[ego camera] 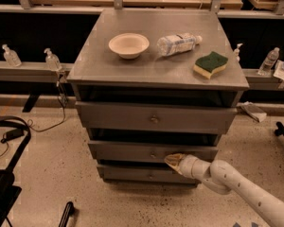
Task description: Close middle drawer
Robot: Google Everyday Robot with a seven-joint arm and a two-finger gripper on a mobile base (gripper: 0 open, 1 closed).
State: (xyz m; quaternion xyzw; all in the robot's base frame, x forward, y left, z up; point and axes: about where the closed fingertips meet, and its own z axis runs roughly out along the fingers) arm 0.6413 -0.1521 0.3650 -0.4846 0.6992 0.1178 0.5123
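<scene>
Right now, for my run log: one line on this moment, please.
task: close middle drawer | gripper: low at its front, right of centre | contact: unclear

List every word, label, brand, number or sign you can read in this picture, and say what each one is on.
No text here can be read.
The label on the water bottle lying on the cabinet top is too blurred to read.
The small bottles on the ledge behind are too small to read.
There are no markings on the middle drawer, where the gripper sits at its front, right of the knob.
</scene>
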